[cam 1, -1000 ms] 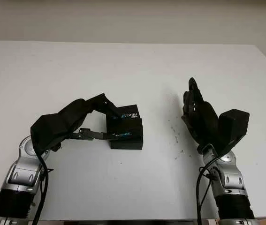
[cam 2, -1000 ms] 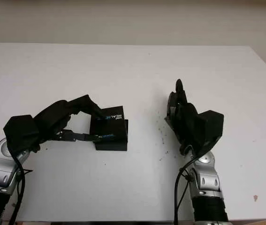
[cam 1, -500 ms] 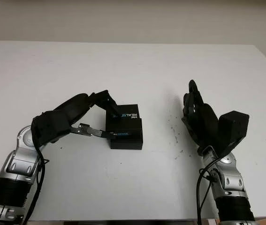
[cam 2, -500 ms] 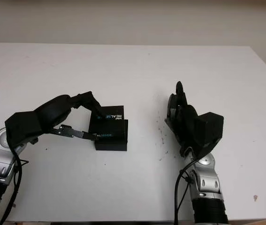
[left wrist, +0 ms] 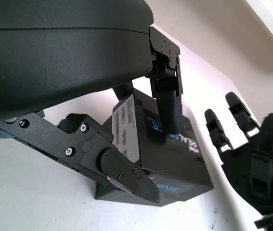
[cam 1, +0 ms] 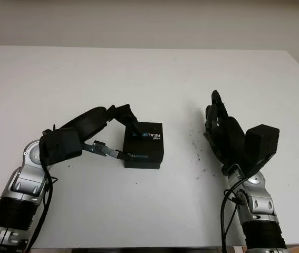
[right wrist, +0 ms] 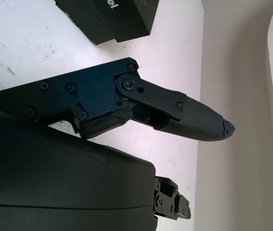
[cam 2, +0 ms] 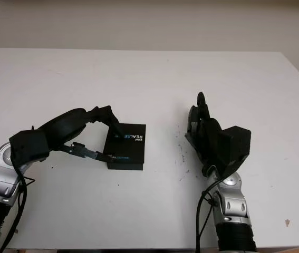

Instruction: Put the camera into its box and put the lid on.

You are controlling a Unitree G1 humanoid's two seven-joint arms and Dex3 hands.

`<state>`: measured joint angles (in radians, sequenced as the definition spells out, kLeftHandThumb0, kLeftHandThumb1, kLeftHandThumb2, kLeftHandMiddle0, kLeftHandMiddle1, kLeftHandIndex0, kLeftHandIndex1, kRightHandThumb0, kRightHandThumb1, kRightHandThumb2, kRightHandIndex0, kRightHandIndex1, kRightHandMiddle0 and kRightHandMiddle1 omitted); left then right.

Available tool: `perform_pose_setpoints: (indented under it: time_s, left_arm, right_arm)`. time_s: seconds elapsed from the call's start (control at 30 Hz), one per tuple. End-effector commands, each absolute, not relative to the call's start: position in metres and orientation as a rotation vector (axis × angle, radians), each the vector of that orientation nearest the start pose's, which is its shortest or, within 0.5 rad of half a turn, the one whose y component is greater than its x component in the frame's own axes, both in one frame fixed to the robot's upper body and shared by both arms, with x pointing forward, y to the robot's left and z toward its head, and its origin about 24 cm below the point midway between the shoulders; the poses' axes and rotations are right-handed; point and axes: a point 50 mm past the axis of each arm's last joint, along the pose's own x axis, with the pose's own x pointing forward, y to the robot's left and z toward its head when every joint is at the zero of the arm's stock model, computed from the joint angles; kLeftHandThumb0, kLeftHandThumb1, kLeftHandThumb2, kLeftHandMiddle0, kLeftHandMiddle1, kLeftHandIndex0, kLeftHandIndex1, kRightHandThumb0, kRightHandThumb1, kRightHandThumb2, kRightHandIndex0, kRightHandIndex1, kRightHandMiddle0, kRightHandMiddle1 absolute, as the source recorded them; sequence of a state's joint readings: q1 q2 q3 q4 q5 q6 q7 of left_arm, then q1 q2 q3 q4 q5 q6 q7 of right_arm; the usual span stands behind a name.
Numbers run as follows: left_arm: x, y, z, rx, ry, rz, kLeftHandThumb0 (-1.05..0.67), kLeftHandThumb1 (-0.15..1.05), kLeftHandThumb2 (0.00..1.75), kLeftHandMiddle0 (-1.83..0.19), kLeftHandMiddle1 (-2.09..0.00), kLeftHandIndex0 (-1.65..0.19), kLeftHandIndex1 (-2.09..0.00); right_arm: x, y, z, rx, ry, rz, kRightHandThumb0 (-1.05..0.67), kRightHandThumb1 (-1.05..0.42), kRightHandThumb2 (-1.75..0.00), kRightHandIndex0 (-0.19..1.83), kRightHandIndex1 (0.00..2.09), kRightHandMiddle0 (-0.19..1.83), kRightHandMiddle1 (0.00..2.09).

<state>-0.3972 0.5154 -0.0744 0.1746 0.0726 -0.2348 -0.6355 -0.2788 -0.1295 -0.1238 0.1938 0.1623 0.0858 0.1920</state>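
Note:
A black box printed "RealSense" stands on the white table, left of centre. Its black lid lies flat on top of it, edges nearly lined up. My left hand reaches in from the left and is shut on the lid. One finger presses on the lid's top, and the thumb lies against the front side. My right hand is open to the right of the box, well apart from it, palm turned toward the box.
Small dark specks mark the table between the box and the right hand. The table's far edge meets a pale wall. Bare white surface lies behind and in front of the box.
The lid was tilted and offset to the left on the box; it now lies flat, shifted right. The left hand has moved right with it. The right hand has stayed still.

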Motion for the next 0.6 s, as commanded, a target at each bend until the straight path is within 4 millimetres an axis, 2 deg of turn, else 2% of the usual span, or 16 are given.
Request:
perform_pose_setpoints:
  time_s: [0.0,0.57]
  left_arm:
    - [0.3043,0.1768,0.1336,0.718,-0.263,-0.729,-0.21,1.04,0.05,-0.28,-1.61,-0.21,-1.53]
    - [0.2986,0.1806,0.1269,0.731,-0.247,-0.698,-0.20,1.05,0.07,-0.23,-1.62,-0.15,-1.56]
  right_arm:
    - [0.3079,-0.1779,0.0736,0.050,-0.029,0.131,-0.75,-1.05,-0.77,-0.19,0.00,-0.19,0.00]
    - [0.3094,-0.1809,0.0743,0.045,-0.034,0.135,-0.74,-1.05,-0.77,-0.19,0.00,-0.19,0.00]
